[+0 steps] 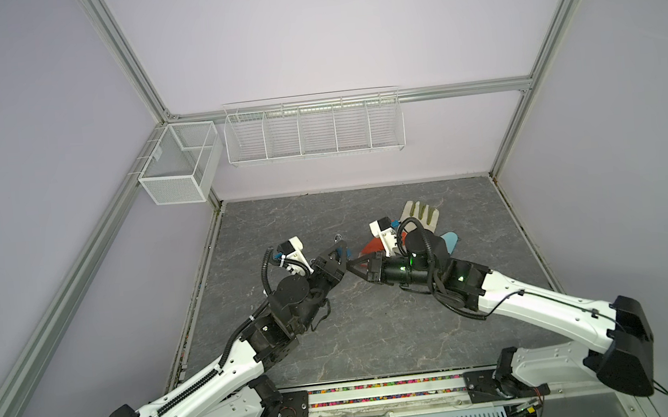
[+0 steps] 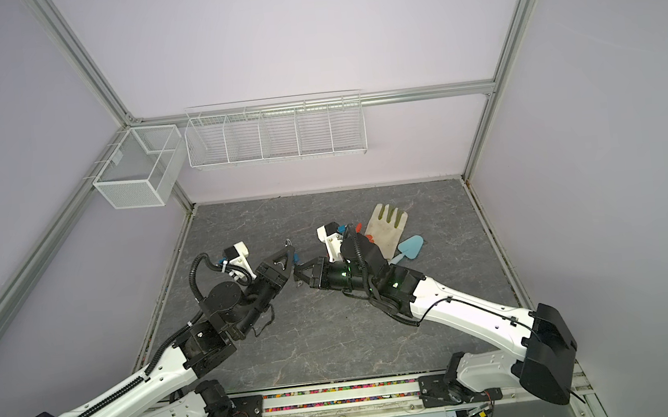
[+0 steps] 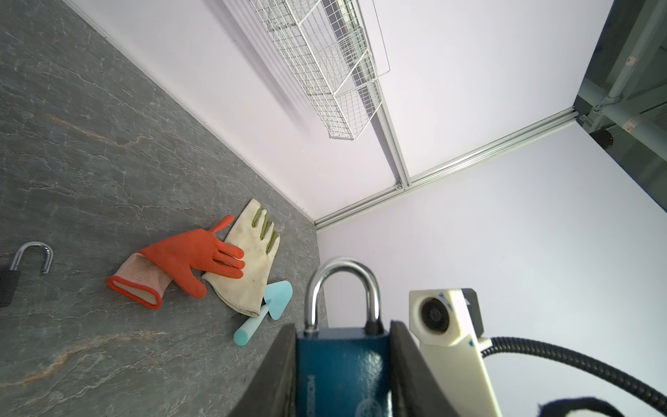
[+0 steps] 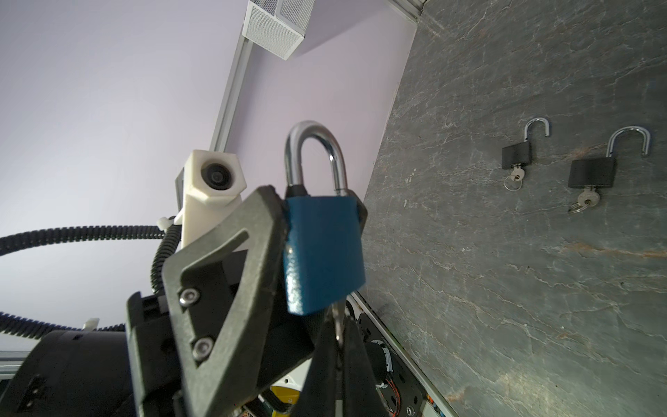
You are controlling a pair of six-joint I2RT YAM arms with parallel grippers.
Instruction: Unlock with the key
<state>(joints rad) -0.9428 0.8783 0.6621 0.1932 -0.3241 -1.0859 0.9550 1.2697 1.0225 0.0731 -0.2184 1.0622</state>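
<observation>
1. We see the blue padlock [image 3: 343, 368] between the left gripper's [image 1: 339, 255] fingers [image 3: 274, 379]. They stand parted by the width of its body and clamp its narrow sides. Its shackle juts past the fingertips with both legs seated.
2. The key [image 4: 338, 317] meets the padlock's underside. The right gripper's [image 2: 298, 272] fingers [image 4: 355, 361] are pressed almost together, pinching it.
3. Both arms reach inward and meet tip to tip above the table [image 1: 377, 330], the right gripper lying level and aimed at the left.
4. The right wrist view shows us the key, and two black padlocks [image 4: 592, 171] lying beyond the fingers, shackles open and keys in.
5. The left wrist view instead shows an orange glove [image 3: 187, 260] overlapping a cream glove [image 3: 252, 274], with a blue trowel [image 3: 269, 307] beside them.
</observation>
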